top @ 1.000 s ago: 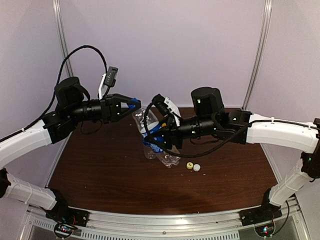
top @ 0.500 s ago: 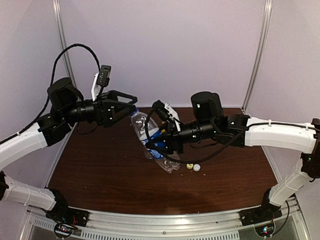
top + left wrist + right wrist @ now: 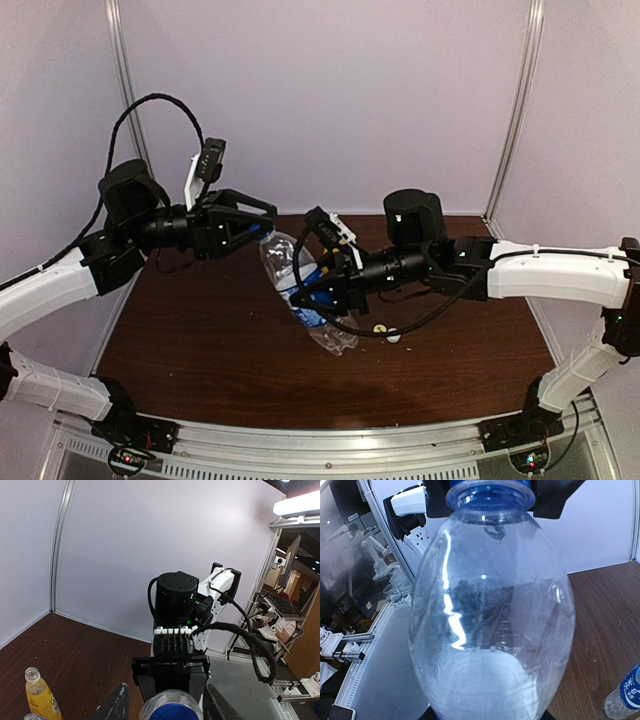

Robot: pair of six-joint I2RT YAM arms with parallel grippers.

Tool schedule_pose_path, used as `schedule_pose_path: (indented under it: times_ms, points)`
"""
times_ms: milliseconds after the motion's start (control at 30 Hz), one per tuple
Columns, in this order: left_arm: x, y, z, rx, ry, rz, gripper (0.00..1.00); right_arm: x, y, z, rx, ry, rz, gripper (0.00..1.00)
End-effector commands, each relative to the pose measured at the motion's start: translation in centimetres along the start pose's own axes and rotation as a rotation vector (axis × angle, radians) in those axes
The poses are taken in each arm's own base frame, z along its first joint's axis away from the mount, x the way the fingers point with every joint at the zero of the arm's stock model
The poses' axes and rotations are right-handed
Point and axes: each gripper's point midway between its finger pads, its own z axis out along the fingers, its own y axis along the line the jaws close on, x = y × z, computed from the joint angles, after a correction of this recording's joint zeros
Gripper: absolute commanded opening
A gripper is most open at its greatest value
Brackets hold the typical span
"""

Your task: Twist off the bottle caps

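Third cap in hand, judging by yellow cap [image 3: 380, 329] and white cap [image 3: 394, 336] lying loose on worktop [image 3: 200, 340]. Right claw [image 3: 310, 288] clamped on taller clear bottle [image 3: 282, 258], tilted above worktop. Left claw [image 3: 166, 702] spread, straddling blue cap [image 3: 172, 714]. Next: close on cap, twist off.

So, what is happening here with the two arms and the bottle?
The right gripper holds a clear bottle tilted above the table. The left gripper has its open jaws on either side of the blue cap, which is on the bottle. A yellow cap and a white cap lie loose on the table.
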Motion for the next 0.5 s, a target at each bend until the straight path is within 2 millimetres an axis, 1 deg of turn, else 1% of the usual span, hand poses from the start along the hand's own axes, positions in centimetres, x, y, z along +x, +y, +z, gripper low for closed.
schedule_pose_path:
  times_ms: [0,200,267,300,333,400,467]
  points:
    - [-0.5,-0.8,0.0,0.043,-0.024,0.036,0.48,-1.5,1.0,-0.7,-0.021,-0.051,-0.029,0.26]
    - [-0.9,-0.9,-0.1,0.036,-0.036,0.031,0.32,-1.3,0.4,-0.7,0.015,-0.046,-0.029,0.25]
    - [-1.1,-1.0,-0.1,0.034,-0.040,0.028,0.23,-1.1,0.0,-0.7,0.032,-0.041,-0.030,0.24]
    - [-1.2,-0.9,-0.1,0.031,-0.043,0.021,0.16,-1.1,-0.2,-0.7,0.049,-0.038,-0.031,0.24]
    - [-1.3,-0.8,-0.1,0.026,-0.045,0.012,0.12,-1.1,-0.4,-0.8,0.066,-0.038,-0.032,0.23]
    - [-1.5,-0.5,-0.2,0.000,-0.054,-0.014,0.05,-1.2,-1.1,-1.1,0.114,-0.039,-0.035,0.23]
    - [-1.9,0.6,-0.4,-0.069,-0.077,-0.057,0.00,-1.4,-2.1,-1.5,0.186,-0.044,-0.038,0.23]
